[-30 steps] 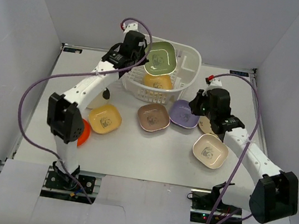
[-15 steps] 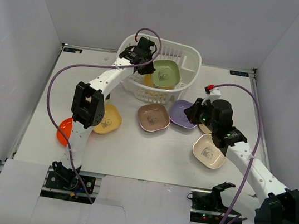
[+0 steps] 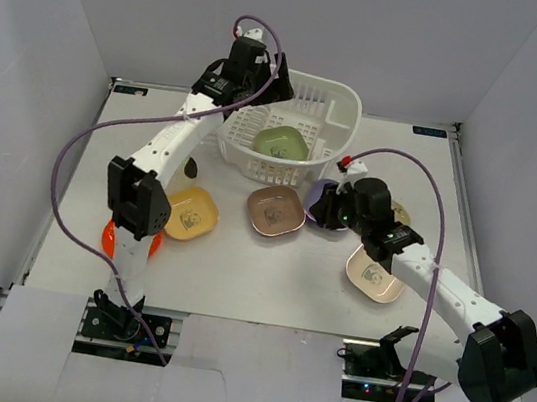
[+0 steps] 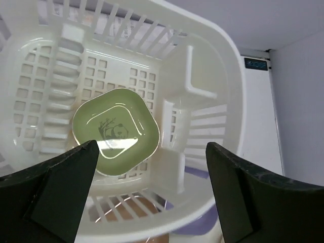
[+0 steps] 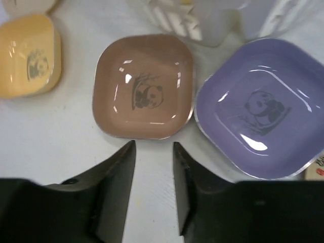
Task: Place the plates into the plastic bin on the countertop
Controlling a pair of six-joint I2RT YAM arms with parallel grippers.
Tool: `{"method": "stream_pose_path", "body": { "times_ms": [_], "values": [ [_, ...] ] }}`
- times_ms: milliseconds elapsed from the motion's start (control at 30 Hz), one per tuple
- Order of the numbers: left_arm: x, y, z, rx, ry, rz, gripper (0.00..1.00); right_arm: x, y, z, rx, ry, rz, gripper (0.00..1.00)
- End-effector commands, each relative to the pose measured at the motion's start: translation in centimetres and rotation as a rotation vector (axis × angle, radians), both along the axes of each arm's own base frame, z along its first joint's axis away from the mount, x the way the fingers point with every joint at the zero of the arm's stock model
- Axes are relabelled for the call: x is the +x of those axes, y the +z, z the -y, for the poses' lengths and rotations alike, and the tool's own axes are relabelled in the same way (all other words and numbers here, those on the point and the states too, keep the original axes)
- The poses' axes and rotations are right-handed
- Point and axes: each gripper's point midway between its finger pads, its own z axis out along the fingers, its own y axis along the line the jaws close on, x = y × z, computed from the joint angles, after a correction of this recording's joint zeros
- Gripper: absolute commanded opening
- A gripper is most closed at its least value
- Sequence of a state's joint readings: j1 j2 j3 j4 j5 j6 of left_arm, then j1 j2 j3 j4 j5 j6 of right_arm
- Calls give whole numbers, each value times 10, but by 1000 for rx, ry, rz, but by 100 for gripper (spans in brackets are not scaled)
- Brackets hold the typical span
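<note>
Green plate [image 4: 115, 130] in plastic bin [image 4: 229, 66] — below left end effector [image 4: 152, 149], spread wide

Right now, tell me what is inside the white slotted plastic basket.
One green rounded-square plate with a panda print lies face up on a yellow plate in the white slotted plastic basket. Anything beneath the yellow plate is covered, so I cannot tell.

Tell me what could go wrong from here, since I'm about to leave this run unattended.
The right fingers hover open over the narrow seam between the brown plate and the lavender plate. Closing on one rim could shove or catch the other. The orange-red plate lies partly under the left arm, so a sweep back might knock it.
</note>
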State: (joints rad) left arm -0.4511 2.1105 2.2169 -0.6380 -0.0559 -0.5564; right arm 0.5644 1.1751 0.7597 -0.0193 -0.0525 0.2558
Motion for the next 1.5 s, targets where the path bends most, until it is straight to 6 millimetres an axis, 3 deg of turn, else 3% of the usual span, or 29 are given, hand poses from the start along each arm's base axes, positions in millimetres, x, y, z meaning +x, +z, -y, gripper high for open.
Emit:
{"method": "stream_pose_path", "body": {
  "times_ms": [0, 33, 67, 100, 133, 167, 200, 233, 267, 367, 400, 433, 467, 533, 600, 633, 733, 767, 800, 833, 933, 1100, 1133, 1233, 1300, 1333, 1400, 1433, 1467],
  "values": [
    [-59, 104, -43, -33, 36, 197, 98, -14, -1, -38, -93, 139, 50, 44],
    [-71, 53, -51, 15, 45, 116, 98, -19, -6, -47, -111, 178, 52, 54],
    [-85, 43, -65, 37, 79, 109, 98, -30, -8, -63, -125, 237, 60, 58],
    [-112, 63, -83, 19, 100, 156, 98, -31, -15, -74, -159, 284, 66, 60],
    [-126, 49, -93, 26, 123, 134, 98, -34, -20, -82, -178, 319, 64, 62],
    [-147, -4, -107, 83, 144, 39, 98, -37, -24, -90, -195, 348, 63, 65],
    [-176, -31, -130, 106, 187, -5, 98, -39, -33, -101, -259, 373, 66, 67],
    [-184, -14, -136, 80, 206, 31, 98, -36, -38, -104, -280, 381, 56, 67],
    [-205, -56, -149, 123, 224, -53, 98, -35, -40, -109, -312, 375, 67, 69],
    [-249, -87, -175, 140, 287, -127, 98, -32, -68, -122, -378, 393, 17, 74],
    [-263, -113, -185, 173, 305, -181, 98, -30, -72, -125, -386, 393, 11, 74],
    [-276, -125, -192, 192, 323, -219, 96, -27, -74, -130, -389, 396, 8, 74],
    [-283, -128, -197, 174, 351, -222, 95, -30, -86, -131, -414, 406, -18, 73],
    [-297, -150, -206, 191, 382, -262, 93, -28, -91, -137, -423, 410, -22, 65],
    [-296, -148, -205, 173, 388, -258, 93, -28, -104, -139, -455, 409, -37, 58],
    [-292, -144, -205, 166, 404, -248, 92, -27, -106, -141, -468, 402, -32, 46],
    [-290, -154, -202, 152, 426, -290, 88, -25, -110, -141, -518, 378, -20, 25],
    [-295, -166, -200, 148, 425, -325, 85, -28, -104, -144, -529, 370, 4, 12],
    [-298, -173, -199, 144, 431, -347, 84, -32, -100, -143, -539, 369, 13, 8],
    [-305, -188, -201, 130, 455, -380, 82, -36, -94, -144, -541, 372, 26, 8],
    [-308, -197, -200, 80, 484, -378, 78, -57, -60, -149, -515, 391, 77, 8],
    [-300, -194, -208, 75, 545, -329, 77, -74, 45, -152, -295, 389, 191, 8],
    [-297, -193, -208, 71, 551, -317, 77, -82, 80, -155, -196, 416, 235, 8],
    [-290, -194, -210, 78, 571, -298, 77, -84, 145, -159, -67, 422, 346, 8],
    [-285, -196, -209, 75, 577, -289, 77, -65, 167, -154, -103, 372, 441, 8],
    [-283, -201, -209, 88, 577, -299, 77, -37, 179, -149, -129, 300, 471, 8],
    [-280, -205, -208, 100, 578, -303, 77, -2, 186, -143, -179, 252, 506, 8],
    [-280, -207, -209, 109, 579, -308, 77, 33, 186, -139, -199, 206, 503, 8],
    [-279, -211, -209, 124, 582, -320, 77, 49, 184, -136, -224, 196, 511, 8]
  ]
}}
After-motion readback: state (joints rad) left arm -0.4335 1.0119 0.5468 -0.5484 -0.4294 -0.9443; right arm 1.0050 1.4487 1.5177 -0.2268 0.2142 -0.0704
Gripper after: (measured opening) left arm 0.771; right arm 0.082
